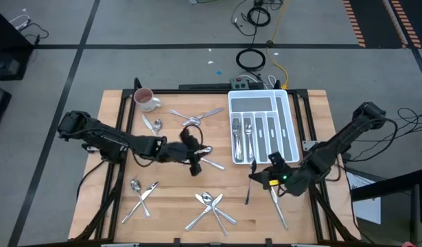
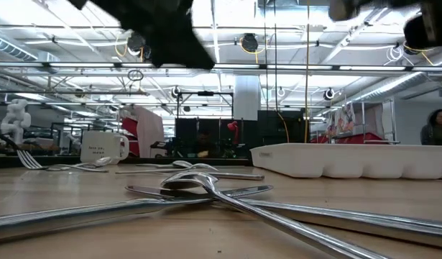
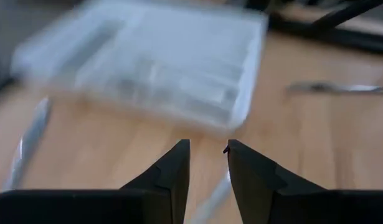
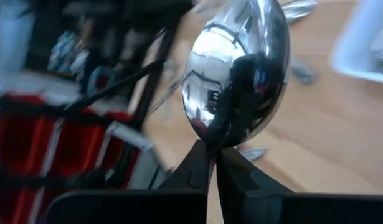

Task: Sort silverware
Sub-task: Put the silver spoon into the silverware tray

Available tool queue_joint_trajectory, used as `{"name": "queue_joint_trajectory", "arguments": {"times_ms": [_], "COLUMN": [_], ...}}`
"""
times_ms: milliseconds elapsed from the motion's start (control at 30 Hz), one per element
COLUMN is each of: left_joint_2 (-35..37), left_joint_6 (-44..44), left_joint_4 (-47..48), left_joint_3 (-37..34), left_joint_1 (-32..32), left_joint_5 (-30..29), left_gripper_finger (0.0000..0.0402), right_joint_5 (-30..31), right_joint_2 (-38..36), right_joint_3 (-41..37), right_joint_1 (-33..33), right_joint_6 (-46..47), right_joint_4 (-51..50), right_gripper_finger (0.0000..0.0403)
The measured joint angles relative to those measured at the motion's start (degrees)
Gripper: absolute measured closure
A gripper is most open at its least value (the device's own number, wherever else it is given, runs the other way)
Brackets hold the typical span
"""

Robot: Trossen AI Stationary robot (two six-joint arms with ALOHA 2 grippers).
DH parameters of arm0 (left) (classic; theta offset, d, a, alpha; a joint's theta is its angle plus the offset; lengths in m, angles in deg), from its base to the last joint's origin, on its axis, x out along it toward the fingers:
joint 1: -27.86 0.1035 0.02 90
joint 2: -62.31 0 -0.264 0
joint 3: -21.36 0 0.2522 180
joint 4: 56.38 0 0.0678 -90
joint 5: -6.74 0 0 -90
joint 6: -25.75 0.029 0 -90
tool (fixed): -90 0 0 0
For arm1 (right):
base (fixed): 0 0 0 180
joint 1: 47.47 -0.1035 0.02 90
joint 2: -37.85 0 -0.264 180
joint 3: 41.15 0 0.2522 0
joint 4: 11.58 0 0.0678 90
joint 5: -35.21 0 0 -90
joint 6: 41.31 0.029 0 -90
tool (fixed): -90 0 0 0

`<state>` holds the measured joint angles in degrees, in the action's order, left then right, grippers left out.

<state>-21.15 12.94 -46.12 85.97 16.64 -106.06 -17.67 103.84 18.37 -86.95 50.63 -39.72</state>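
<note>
A: Crossed silverware [image 2: 206, 191] lies nearest the low camera, on the wooden table [image 1: 169, 189], with an open hall of ceiling lights behind and a person at the far right edge.

B: From above, what else sits on the table?

A: More loose pieces lie lower left and lower centre of the frame, and some near the white mug [image 1: 145, 99] at upper left. The white tray [image 1: 263, 127], right of centre, already has several pieces in its left slots.

B: Anything in the way?

A: The left arm lies across the middle-left of the table, over a few pieces there.

B: And the claws?

A: The left gripper [image 1: 194, 159] sits at centre, fingers parted with nothing between them. The right gripper [image 1: 264, 177], lower right below the tray, is clenched on a spoon [image 4: 238, 68], pinching it at the bowl's base.
</note>
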Motion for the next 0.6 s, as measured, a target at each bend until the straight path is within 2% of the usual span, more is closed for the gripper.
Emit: {"name": "queue_joint_trajectory", "arguments": {"times_ms": [100, 167, 233, 300, 467, 600], "left_joint_2": [0.0, 0.0, 0.0, 0.0, 0.0, -0.8], "left_joint_6": [16.0, 22.8, 24.2, 21.6, 16.4, 22.2], "left_joint_4": [-12.7, -21.8, -30.4, -36.7, -39.3, -33.1], "left_joint_3": [0.0, 0.0, 0.0, 0.0, 1.0, 2.6], "left_joint_1": [1.8, 3.1, 4.4, 5.7, 8.8, 10.1], "left_joint_5": [4.6, 8.7, 13.3, 18.6, 31.9, 37.3], "left_gripper_finger": [0.0288, 0.0288, 0.0288, 0.0288, 0.0288, 0.0288], "right_joint_5": [-3.9, -5.9, -7.4, -9.0, -15.6, -23.3], "right_joint_2": [-2.7, -4.1, -5.1, -6.0, -6.6, -6.5], "right_joint_3": [0.0, 0.0, 0.0, 0.0, 0.0, 0.0], "right_joint_1": [0.0, 0.0, 0.0, 0.2, 2.2, 5.3], "right_joint_6": [-6.7, -10.9, -15.7, -19.9, -24.3, -23.9], "right_joint_4": [3.3, 6.0, 9.7, 12.4, 16.4, 16.7], "right_gripper_finger": [0.0403, 0.0403, 0.0403, 0.0403, 0.0403, 0.0403]}}
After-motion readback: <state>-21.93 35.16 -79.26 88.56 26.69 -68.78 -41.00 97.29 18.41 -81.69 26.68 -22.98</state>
